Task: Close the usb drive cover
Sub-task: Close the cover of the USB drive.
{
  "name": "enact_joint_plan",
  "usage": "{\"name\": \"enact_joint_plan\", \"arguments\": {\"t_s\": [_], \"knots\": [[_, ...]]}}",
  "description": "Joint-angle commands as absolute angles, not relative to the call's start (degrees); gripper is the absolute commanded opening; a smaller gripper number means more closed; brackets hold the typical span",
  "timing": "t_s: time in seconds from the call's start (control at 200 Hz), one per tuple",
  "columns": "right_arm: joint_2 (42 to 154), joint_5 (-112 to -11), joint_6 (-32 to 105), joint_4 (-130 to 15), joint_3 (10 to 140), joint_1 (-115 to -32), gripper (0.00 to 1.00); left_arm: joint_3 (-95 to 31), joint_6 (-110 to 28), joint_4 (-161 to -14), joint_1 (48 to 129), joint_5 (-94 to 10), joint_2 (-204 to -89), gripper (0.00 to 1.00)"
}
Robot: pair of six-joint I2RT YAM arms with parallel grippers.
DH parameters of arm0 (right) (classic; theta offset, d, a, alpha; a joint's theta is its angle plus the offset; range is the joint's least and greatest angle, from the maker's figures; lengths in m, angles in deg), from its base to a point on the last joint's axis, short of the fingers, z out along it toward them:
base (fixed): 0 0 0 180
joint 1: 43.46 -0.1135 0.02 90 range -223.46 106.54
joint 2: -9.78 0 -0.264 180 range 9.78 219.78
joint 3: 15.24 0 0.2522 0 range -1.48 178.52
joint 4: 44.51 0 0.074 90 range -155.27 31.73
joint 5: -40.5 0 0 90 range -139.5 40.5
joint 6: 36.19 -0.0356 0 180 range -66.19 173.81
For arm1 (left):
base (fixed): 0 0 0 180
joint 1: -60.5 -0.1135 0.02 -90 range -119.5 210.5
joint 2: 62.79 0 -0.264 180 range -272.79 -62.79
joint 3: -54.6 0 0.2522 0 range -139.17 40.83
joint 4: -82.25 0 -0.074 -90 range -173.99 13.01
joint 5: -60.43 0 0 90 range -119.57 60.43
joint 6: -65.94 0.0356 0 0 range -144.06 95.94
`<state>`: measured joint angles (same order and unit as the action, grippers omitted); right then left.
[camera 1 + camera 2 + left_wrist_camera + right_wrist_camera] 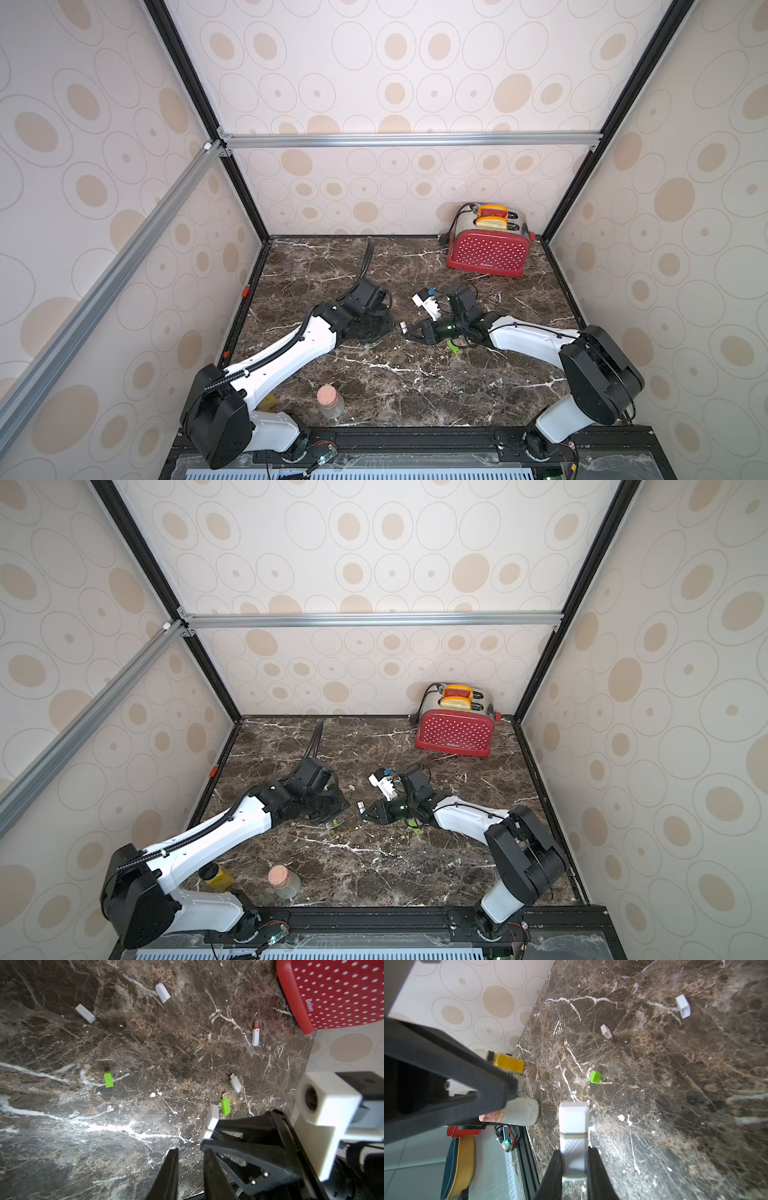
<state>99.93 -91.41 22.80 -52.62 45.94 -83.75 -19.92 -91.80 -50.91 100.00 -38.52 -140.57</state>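
Note:
My right gripper (574, 1148) is shut on a white usb drive (573, 1140), gripping its textured body. A white cover (573, 1118) sits on the drive's free end, with a thin seam showing between cover and body. In both top views the drive (403, 326) (361, 806) is held at mid-table, pointing toward the left arm. My left gripper (191, 1150) stands just beside it, jaws slightly apart with nothing between them. The held drive (209, 1124) shows in the left wrist view too.
Loose on the marble lie a green drive (225, 1105), a white drive (235, 1083), a red-and-white drive (256, 1035), a green cap (108, 1079) and white caps (84, 1013) (163, 992). A red toaster (488, 249) stands back right; a corked jar (330, 401) and a yellow jar (218, 875) stand front left.

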Motion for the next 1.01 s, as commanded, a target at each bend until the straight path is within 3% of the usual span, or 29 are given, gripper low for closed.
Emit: {"name": "enact_joint_plan", "arguments": {"t_s": [0.0,1.002], "knots": [[98.5,-92.63,23.53,-51.78,44.83,-83.62,0.0,-23.54,-89.16,-49.28,99.55,-38.55,-142.35,0.23],[99.45,-94.25,22.45,-49.09,44.09,-84.12,0.0,-28.56,-88.43,-50.48,99.39,-37.89,-153.14,0.23]]}}
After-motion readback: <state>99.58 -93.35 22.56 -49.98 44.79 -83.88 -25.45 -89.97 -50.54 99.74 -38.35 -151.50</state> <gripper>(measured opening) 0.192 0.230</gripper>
